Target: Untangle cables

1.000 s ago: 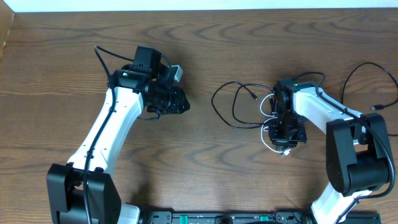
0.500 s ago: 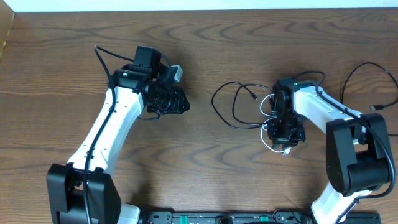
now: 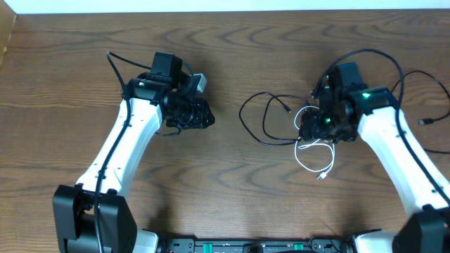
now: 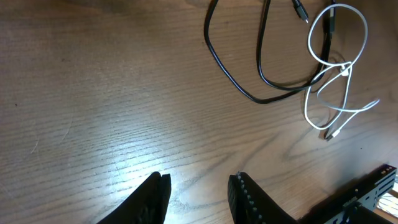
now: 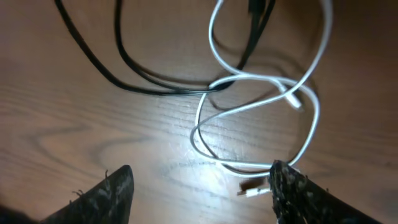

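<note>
- Since 1 s ago: right arm has swung up and back; the right pincer [image 5: 200, 168] still covers part of the white cable [image 3: 314, 156], whose low loop and plug [image 3: 322, 176] now show from overhead. Left arm hasn't shifted.
- Right pincer: released, fingers wide apart, nothing btwn them; it hangs over the white loops.
- Left pincer [image 4: 199, 179]: also released and empty, over bare counter [image 3: 70, 70], well apart from the tangle.
- Cables: all on the counter, centre-right. Black cables [image 4: 260, 99] loop out to the left; the white one coils just beside them and crosses a black strand near its upper loops. Which lies on top I can't tell.
- Judged status: still tangled, no strand gripped yet.
- Risks from here:
  - Clenching at the crossing could catch white + black together, so a pull drags the whole bunch w/o separating.
  - Cords are far thinner than the fingers, so one may slip out on closing.
  - Pulling the white one sideways could cinch its loops around the black, or snag the plug in a loop.
  - W/ the left pincer idle, nothing pins the black cables, so they'd prob. follow any tug.
</note>
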Controlling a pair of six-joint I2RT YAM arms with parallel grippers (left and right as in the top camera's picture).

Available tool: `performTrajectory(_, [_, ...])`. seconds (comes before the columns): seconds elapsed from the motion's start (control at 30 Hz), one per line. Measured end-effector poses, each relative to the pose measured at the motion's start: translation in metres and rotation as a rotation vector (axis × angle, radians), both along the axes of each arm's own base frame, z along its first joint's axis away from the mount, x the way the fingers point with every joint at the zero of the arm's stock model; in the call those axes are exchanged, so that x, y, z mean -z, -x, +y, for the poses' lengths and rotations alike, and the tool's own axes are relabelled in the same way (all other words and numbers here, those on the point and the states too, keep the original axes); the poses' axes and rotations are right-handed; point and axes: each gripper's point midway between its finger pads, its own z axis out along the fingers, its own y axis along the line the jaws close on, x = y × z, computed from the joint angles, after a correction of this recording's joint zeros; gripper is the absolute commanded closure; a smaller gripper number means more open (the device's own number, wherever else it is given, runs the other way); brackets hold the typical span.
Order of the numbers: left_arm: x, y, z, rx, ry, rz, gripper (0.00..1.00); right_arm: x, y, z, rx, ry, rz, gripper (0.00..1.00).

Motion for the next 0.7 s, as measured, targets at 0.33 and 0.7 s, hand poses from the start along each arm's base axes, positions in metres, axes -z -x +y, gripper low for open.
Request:
performTrajectory(0.33, [0.000,0.000,0.000,0.000,0.000,0.000,0.65,0.020,-0.023,-0.011,0.014,0.085,-0.045,0.32])
performTrajectory(0.7, [0.000,0.000,0.000,0.000,0.000,0.000,0.65,0.096,-0.007,0.007,-0.014,0.032,0.204,0.41])
